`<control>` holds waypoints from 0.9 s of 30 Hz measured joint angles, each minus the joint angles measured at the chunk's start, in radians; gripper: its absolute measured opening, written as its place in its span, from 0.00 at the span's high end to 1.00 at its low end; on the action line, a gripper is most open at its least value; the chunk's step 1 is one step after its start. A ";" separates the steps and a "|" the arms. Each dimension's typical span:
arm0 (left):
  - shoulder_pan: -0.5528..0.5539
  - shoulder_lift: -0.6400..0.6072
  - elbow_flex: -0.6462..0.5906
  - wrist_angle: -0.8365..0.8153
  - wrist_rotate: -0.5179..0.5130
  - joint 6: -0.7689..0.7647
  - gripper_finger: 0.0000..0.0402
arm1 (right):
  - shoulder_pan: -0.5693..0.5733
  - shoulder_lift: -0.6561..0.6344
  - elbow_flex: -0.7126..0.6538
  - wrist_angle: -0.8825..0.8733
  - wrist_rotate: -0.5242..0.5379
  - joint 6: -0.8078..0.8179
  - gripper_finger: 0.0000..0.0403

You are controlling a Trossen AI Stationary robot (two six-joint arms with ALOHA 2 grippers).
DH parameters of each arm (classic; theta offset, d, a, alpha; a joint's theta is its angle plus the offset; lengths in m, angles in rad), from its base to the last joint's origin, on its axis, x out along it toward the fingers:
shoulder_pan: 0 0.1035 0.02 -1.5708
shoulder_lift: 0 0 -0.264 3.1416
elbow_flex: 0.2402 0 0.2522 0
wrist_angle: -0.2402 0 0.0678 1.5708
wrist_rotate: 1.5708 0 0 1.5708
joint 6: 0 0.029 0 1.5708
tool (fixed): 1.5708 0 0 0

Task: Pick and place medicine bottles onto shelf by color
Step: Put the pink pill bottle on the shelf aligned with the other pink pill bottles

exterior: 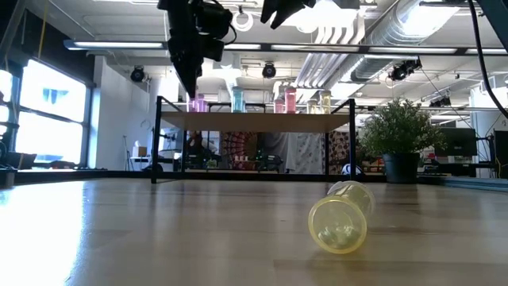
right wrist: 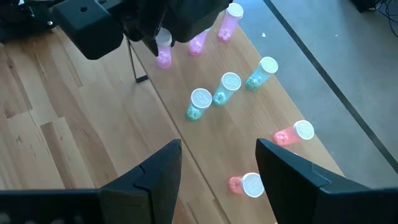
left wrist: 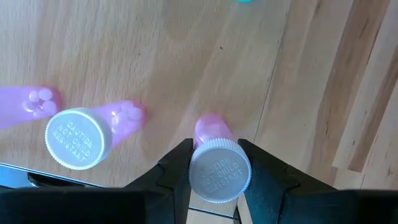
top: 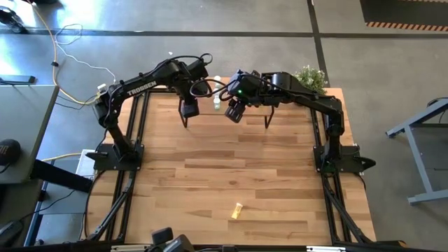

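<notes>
The left hand [left wrist: 214,180] pinches a pink medicine bottle [left wrist: 219,168] upright over the shelf [right wrist: 205,149] beside two other pink bottles [left wrist: 78,138], so placing is underway and likely next is lowering and letting go; the right hand [right wrist: 217,174] hangs spread above the shelf.

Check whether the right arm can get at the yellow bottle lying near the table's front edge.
Probably yes. The right gripper is open and empty above the wooden shelf, and the yellow bottle lies alone on bare planks; it is a long reach back, though.
</notes>
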 joint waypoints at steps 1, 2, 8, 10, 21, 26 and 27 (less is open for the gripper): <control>0.001 0.000 0.000 0.000 -0.001 0.000 0.73 | 0.000 0.000 0.000 0.000 0.000 0.000 0.51; 0.001 0.000 0.000 0.001 -0.001 0.000 0.73 | 0.000 0.000 0.000 0.000 0.000 0.000 0.51; 0.001 0.002 0.000 0.000 -0.002 0.000 0.73 | 0.000 0.000 0.000 0.004 0.000 0.000 0.51; 0.000 0.002 0.000 0.001 -0.002 0.000 0.73 | 0.000 0.000 0.000 0.006 0.000 0.000 0.51; -0.001 0.006 -0.004 -0.002 -0.012 0.000 0.60 | 0.000 0.000 0.000 0.006 0.000 0.040 0.51; -0.001 0.006 -0.004 -0.002 -0.099 0.000 0.53 | 0.000 0.000 0.000 0.006 0.000 0.042 0.51; -0.001 0.006 -0.004 -0.002 -0.114 0.000 0.52 | 0.000 0.000 0.000 0.006 0.000 0.042 0.51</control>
